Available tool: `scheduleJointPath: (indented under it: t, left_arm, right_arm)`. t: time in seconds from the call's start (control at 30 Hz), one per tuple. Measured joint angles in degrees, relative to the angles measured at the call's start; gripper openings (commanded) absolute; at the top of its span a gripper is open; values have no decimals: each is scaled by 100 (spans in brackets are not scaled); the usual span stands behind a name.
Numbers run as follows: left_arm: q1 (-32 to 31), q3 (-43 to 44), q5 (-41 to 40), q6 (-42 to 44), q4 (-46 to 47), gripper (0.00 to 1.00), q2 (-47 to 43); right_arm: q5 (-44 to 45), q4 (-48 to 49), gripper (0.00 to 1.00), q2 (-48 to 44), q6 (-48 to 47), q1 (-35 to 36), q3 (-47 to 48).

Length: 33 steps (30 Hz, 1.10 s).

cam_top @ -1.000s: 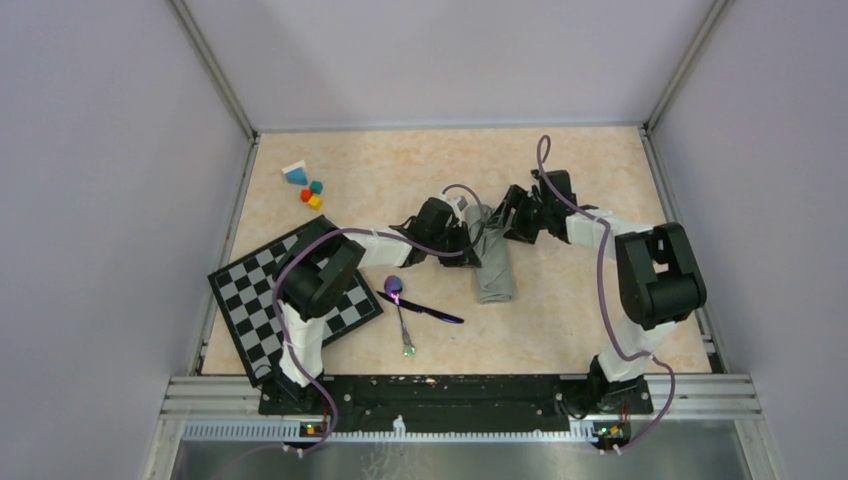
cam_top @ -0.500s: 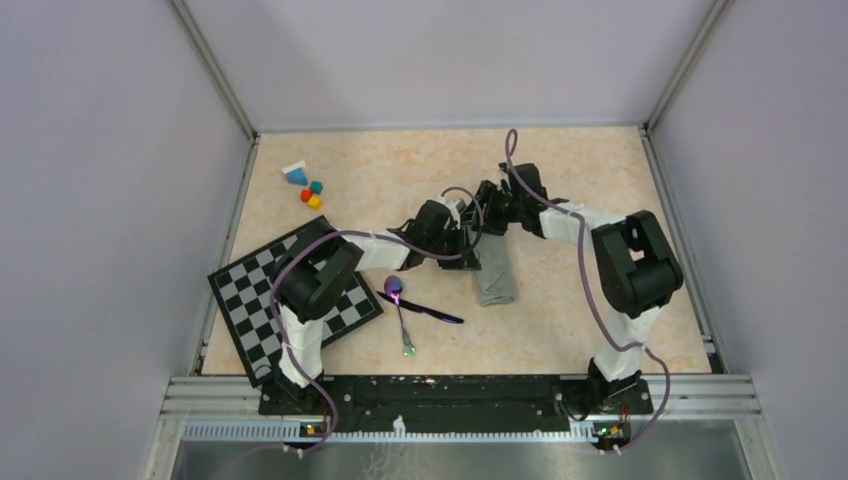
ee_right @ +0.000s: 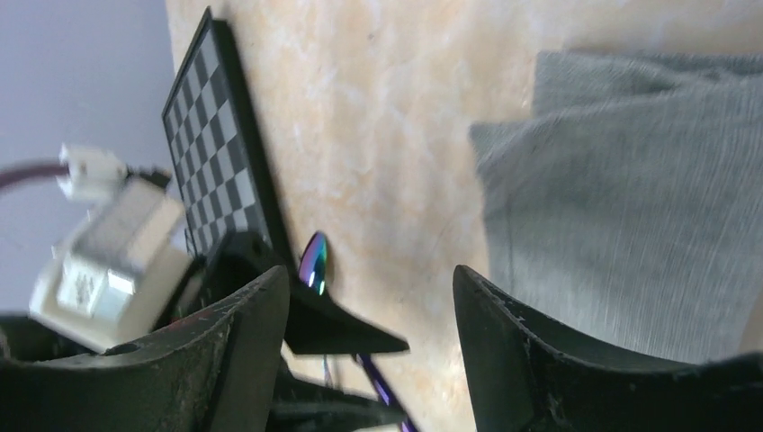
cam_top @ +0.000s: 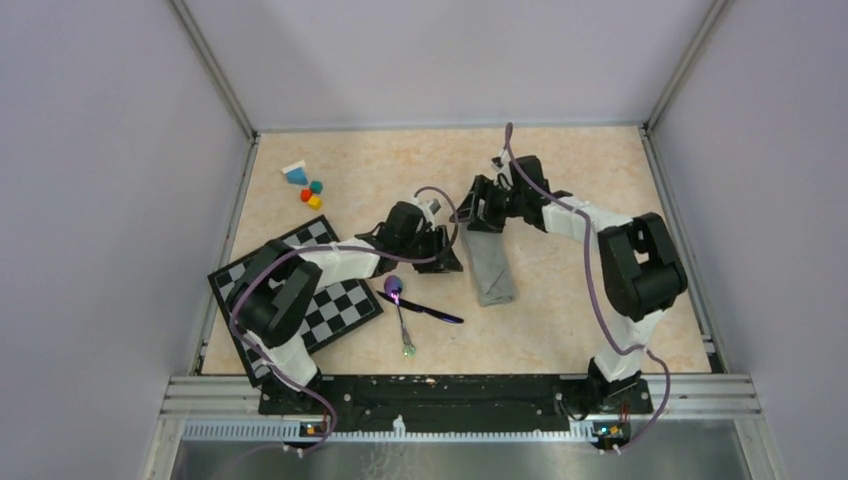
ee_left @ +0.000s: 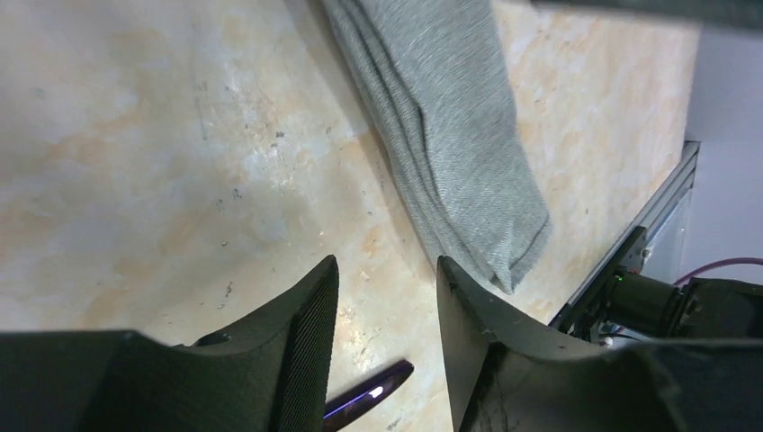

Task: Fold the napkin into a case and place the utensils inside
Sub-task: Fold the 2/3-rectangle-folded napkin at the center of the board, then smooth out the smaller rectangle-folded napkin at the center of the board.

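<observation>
Case (ee_left: 450,153) edge apart from left tool (ee_left: 385,281)

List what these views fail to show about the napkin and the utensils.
- Top view: the napkin's far end lies under the right gripper; whether the folds form an open pocket is too small to tell.
- Left wrist view: only the tip of a purple utensil shows below the left gripper; its fingers hide the rest.
- Right wrist view: the spoon shows its bowl; the left gripper hides most of the handle.

napkin (cam_top: 492,272) is grey-green, spoon (cam_top: 394,288) iridescent purple, board (cam_top: 345,305) black-and-white checkered.
</observation>
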Motion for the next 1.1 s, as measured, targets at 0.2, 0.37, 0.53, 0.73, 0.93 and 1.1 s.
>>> scheduleJointPath:
  t: [0.2,0.37,0.53,0.73,0.93,1.1]
  left_arm:
    - [402,66,210,61,-26,53,-319]
    - [638,621,511,-74,33,31,-4]
    - [645,1884,927,-181,251,26,922]
    - [638,3036,1290,-350,562,21,2203]
    - [649,3733,1209,-308,234,20,3237]
    - [664,4461,1272,-81,-313,20,3563]
  right_arm:
    - [-103,-175,58,-1060,-223,-44,-608]
    - [-109,-232,20,-1486,-369,-59,-1283]
    - [-173,-258,17,-1587,-350,-76,-2048]
    - [-505,50,14,-1587,-297,-74,-2568]
    - [-514,201,13,-1593,-385,-74,-3088]
    - [-422,219,12,-1683,-511,-76,-3257]
